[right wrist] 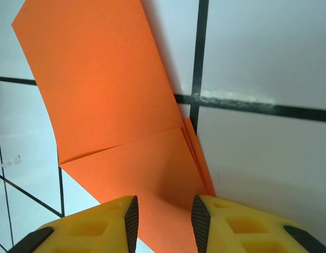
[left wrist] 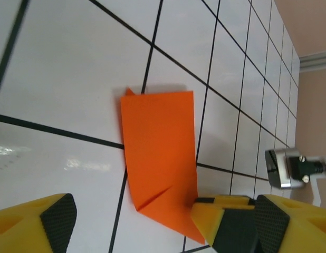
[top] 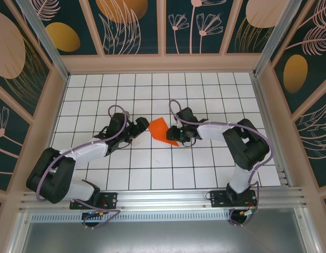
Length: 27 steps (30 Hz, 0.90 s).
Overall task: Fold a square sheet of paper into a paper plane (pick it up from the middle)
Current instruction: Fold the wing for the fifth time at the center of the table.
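Note:
The square sheet of paper (top: 160, 129) is bright orange and lies folded on the white grid table between both arms, as a strip with one slanted, pointed end. In the left wrist view the paper (left wrist: 160, 153) shows a diagonal crease near that point. My left gripper (top: 141, 126) sits just left of it, jaws wide open (left wrist: 163, 234), with neither yellow finger (left wrist: 221, 224) touching the paper. My right gripper (top: 178, 135) hovers low over the right end, jaws (right wrist: 163, 226) partly open with the flat layered paper (right wrist: 110, 95) under the gap and nothing pinched.
The white tiled table (top: 205, 168) has black grid lines and is fenced by wooden walls (top: 163, 63). A metal rail (top: 168, 197) runs along the near edge by the arm bases. A silver part of the right arm (left wrist: 283, 167) shows beyond the paper.

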Each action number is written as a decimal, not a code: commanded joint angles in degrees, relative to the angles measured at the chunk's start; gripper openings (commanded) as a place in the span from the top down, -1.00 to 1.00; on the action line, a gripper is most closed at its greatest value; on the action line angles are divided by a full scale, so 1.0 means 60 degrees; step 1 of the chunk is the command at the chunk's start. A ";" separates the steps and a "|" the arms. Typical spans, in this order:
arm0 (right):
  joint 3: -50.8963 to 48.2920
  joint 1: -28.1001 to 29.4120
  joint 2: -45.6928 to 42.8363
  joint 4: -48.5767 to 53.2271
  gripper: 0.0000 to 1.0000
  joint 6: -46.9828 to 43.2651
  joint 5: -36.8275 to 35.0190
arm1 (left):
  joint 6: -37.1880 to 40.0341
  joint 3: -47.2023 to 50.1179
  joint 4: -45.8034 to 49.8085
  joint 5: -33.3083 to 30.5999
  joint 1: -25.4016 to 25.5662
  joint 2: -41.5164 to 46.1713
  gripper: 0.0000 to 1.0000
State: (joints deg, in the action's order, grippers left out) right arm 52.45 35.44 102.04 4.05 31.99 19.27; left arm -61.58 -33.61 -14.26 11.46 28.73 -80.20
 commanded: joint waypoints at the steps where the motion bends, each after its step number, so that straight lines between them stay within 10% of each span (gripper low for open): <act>1: -0.0350 -0.0327 0.0430 -0.0170 0.29 0.0069 0.0134 | -0.0749 0.0108 -0.0700 0.0445 0.0331 -0.0348 -0.70; 14: -0.0971 -0.0626 0.0363 -0.0656 0.34 0.0190 0.0624 | -0.1568 -0.0765 -0.1044 0.0593 0.1083 -0.2140 -0.31; 27: -0.1134 -0.0631 0.0326 -0.0851 0.34 0.0206 0.0781 | -0.1591 -0.1594 -0.0137 0.0285 0.1188 -0.2846 -0.37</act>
State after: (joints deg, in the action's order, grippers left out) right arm 48.18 31.86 102.26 -4.10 33.39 26.70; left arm -70.59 -41.28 -18.00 14.33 35.33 -96.12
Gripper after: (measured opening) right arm 0.331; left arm 0.680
